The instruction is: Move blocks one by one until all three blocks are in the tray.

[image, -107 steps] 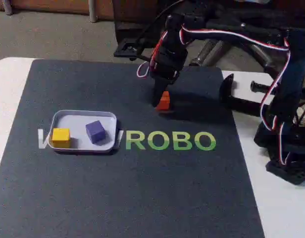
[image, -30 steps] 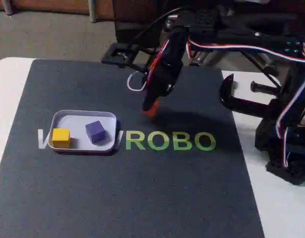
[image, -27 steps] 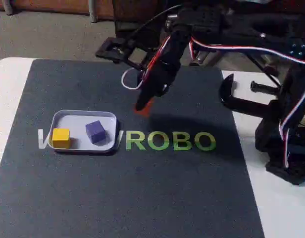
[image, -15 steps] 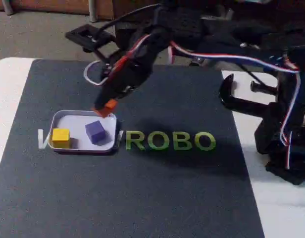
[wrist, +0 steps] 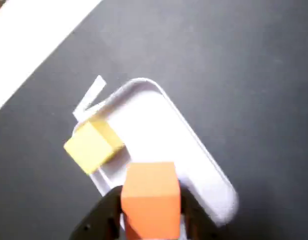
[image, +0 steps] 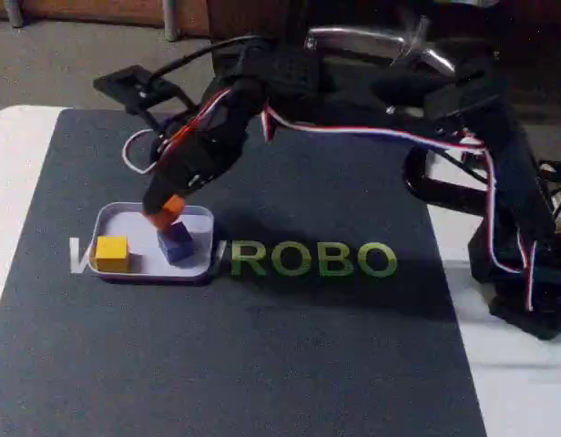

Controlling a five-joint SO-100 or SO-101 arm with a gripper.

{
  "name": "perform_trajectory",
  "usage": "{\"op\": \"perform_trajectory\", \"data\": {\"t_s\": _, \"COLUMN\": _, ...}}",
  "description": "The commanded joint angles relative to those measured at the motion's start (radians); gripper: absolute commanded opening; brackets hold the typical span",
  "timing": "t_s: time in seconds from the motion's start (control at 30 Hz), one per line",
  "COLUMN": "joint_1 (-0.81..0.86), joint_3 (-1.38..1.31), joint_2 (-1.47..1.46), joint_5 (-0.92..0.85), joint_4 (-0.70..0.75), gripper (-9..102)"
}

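While the jaws point(wrist: 150, 220) clench the orange block point(wrist: 150, 199), releasing could land it on the purple block point(image: 177, 242) just below, toppling it beyond the tray point(image: 198, 215).

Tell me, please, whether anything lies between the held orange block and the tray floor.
Possibly the purple block: in the fixed view it sits just below the orange block, inside the tray.

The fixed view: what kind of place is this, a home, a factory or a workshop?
Probably a hobby or lab workbench, not a factory. A small arm is clamped to a white table by a black clamp, a dark mat printed "ROBO" covers the top, and its gripper holds an orange block over a white tray.
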Motion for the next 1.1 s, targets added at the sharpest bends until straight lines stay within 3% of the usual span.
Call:
{"op": "perform_trajectory", "data": {"t_s": 0.0, "joint_1": 0.008, "joint_3": -0.146, "joint_2": -0.049, "joint_5": 0.014, "joint_4": 0.025, "gripper": -8}}
{"op": "perform_trajectory", "data": {"t_s": 0.1, "joint_1": 0.008, "joint_3": -0.362, "joint_2": -0.181, "joint_5": 0.035, "joint_4": 0.112, "gripper": -8}}
{"op": "perform_trajectory", "data": {"t_s": 0.23, "joint_1": 0.011, "joint_3": -1.065, "joint_2": -0.551, "joint_5": 0.052, "joint_4": 0.374, "gripper": -8}}
{"op": "perform_trajectory", "data": {"t_s": 0.37, "joint_1": 0.018, "joint_3": -1.057, "joint_2": -0.563, "joint_5": 0.028, "joint_4": 0.431, "gripper": -7}}
{"op": "perform_trajectory", "data": {"t_s": 0.53, "joint_1": 0.028, "joint_3": -1.057, "joint_2": -0.569, "joint_5": -0.008, "joint_4": 0.462, "gripper": 11}}
{"op": "perform_trajectory", "data": {"t_s": 0.8, "joint_1": 0.035, "joint_3": -1.057, "joint_2": -0.569, "joint_5": -0.035, "joint_4": 0.474, "gripper": 28}}
{"op": "perform_trajectory", "data": {"t_s": 0.9, "joint_1": 0.043, "joint_3": -1.057, "joint_2": -0.554, "joint_5": -0.054, "joint_4": 0.505, "gripper": 28}}
{"op": "perform_trajectory", "data": {"t_s": 1.07, "joint_1": 0.074, "joint_3": -1.054, "joint_2": -0.453, "joint_5": -0.104, "joint_4": 0.618, "gripper": 8}}
